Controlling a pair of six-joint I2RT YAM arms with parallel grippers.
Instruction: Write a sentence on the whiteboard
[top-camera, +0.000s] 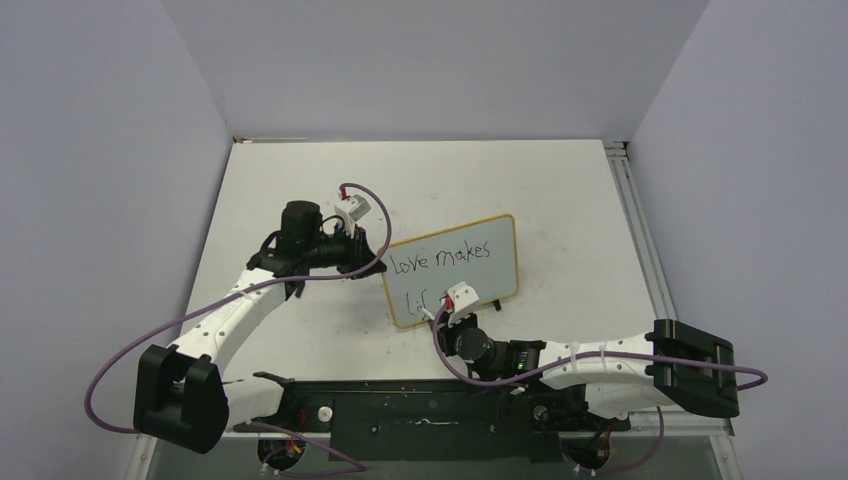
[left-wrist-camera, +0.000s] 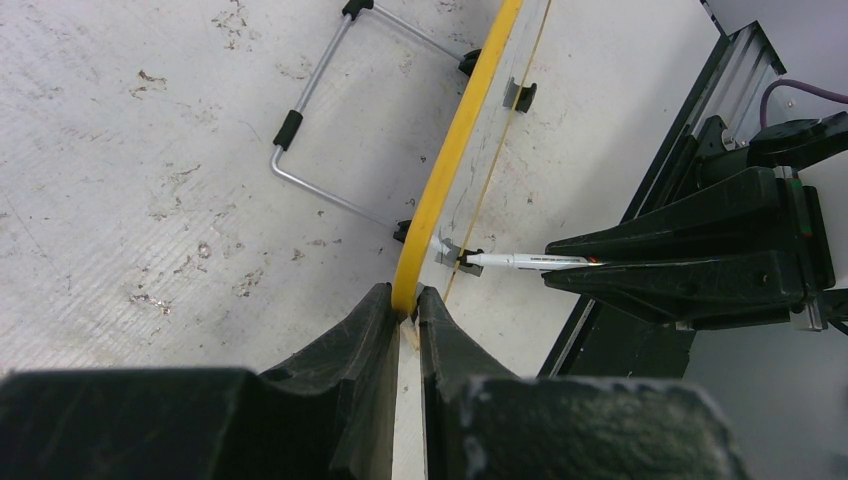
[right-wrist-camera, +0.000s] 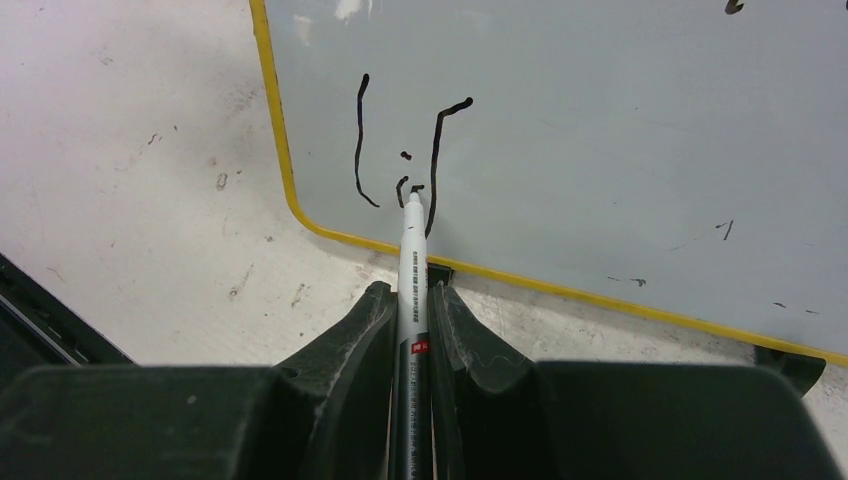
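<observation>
The standing whiteboard (top-camera: 455, 268) blocks mid-table; bare table (top-camera: 560, 190) lies beyond.

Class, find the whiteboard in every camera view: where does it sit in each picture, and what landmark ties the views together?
Top external: whiteboard at centre, tilted, face visible.
Left wrist: whiteboard seen edge-on, running up the middle.
Right wrist: whiteboard fills the upper right.
Shared landmark: the right gripper holding the marker.

The top camera looks down from high behind the near edge over the whole bench (top-camera: 560, 190), while both wrist cameras face the whiteboard (top-camera: 480, 272) from close by, which all three share.
</observation>
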